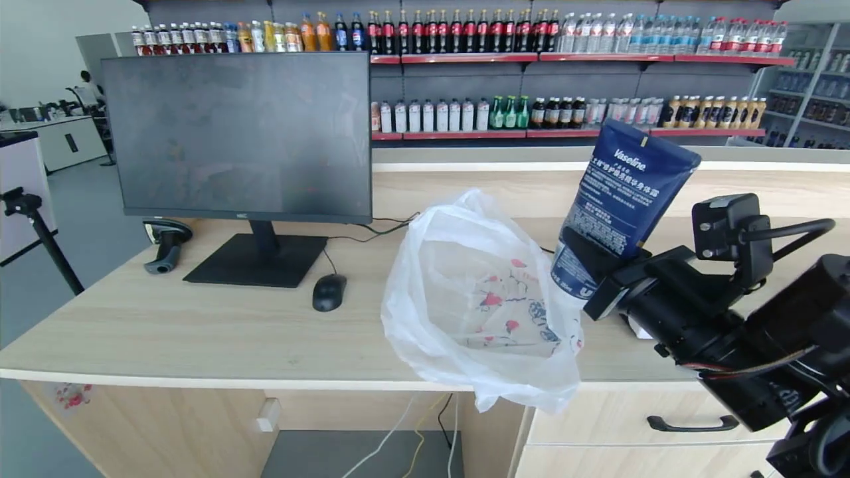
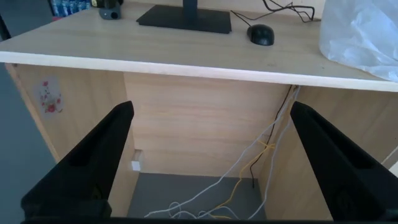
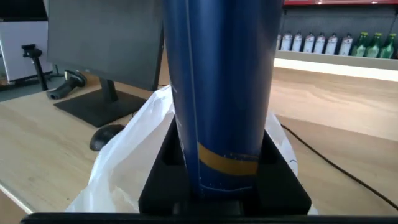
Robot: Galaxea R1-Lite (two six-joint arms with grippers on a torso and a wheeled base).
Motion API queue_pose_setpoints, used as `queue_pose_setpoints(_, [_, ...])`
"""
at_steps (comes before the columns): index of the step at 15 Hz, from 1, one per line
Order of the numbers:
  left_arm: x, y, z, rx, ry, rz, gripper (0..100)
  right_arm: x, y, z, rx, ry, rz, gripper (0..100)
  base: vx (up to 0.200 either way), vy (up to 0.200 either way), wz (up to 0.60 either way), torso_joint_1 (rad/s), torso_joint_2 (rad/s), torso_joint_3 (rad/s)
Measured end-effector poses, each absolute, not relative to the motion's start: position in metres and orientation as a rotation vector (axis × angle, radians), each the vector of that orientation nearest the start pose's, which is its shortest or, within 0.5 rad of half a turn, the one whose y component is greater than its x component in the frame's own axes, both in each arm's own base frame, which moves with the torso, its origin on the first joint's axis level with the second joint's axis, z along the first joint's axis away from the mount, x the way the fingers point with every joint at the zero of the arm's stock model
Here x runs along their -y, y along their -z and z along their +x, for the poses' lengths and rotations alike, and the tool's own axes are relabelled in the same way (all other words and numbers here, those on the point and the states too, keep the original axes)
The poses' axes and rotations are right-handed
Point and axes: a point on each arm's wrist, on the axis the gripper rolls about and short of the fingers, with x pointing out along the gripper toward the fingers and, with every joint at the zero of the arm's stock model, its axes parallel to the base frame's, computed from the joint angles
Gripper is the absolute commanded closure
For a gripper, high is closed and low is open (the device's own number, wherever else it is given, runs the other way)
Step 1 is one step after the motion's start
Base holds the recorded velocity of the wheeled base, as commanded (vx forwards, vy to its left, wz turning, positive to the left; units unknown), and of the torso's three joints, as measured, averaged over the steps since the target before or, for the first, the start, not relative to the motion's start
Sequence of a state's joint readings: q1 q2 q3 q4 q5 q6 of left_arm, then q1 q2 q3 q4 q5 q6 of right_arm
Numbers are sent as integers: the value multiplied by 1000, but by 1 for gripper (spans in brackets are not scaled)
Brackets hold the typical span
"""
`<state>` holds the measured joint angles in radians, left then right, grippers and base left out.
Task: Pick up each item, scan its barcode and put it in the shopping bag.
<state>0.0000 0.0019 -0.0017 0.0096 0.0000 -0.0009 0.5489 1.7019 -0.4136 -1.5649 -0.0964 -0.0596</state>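
Counter (image 1: 199, 332): pale wood, long. It bears everything below except the arms and the tube.
Monitor (image 1: 239, 136): dark screen on a black foot, on the counter's left half.
Shopping bag (image 1: 478, 299): thin translucent white plastic with a red and blue print. It sits slumped near the counter's front edge, with its mouth open upward and a fold hanging over the edge.
Tube (image 1: 621, 199): dark blue squeeze tube held in the air just right of the bag. Cap end is down, crimped end is up and tilted away to the right. Whether its lower end touches the bag's rim, cannot tell.
Tube, handling (judgement): probably light. The glossy skin is likely slippery and the soft walls would dent under a hard squeeze. The stiff shoulder by the cap looks the safest hold, since a mid-body grip may let it slide.
Tube, print: the side with small text faces the head view. No barcode can be made out.
Right gripper (image 1: 593, 277): clamped on the tube's lower end, one black jaw on either side, as the right wrist view shows.
Left gripper (image 2: 211, 162): spread wide with nothing between the fingers, low in front of the counter, facing the knee space with its loose cables.
Scanner (image 1: 166, 245): handheld, standing by the monitor's left corner, well apart from the tube.
Mouse (image 1: 329, 292): black, between the monitor foot and the bag.
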Motion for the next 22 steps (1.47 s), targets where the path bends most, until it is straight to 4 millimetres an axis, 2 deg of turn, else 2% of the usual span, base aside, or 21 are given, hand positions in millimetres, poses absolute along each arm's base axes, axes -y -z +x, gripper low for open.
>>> queue_pose_setpoints(6, [0,-75,-23,-9,0,-2,0,-133,-176,223,269,-441,27,100,0,0,100,0,-1,1])
queue_pose_setpoints(12, [0,-75,-23,-9,0,-3,0,-130,-163,235,221,-411,30,100,0,0,0,0,0,0])
queue_pose_setpoints(17, [0,-75,-23,-9,0,-3,0,-122,-140,251,135,-364,18,100,0,0,0,0,0,0])
queue_pose_setpoints(22, [0,-75,-23,-9,0,-3,0,-127,-120,270,79,-347,4,100,0,0,0,0,0,0])
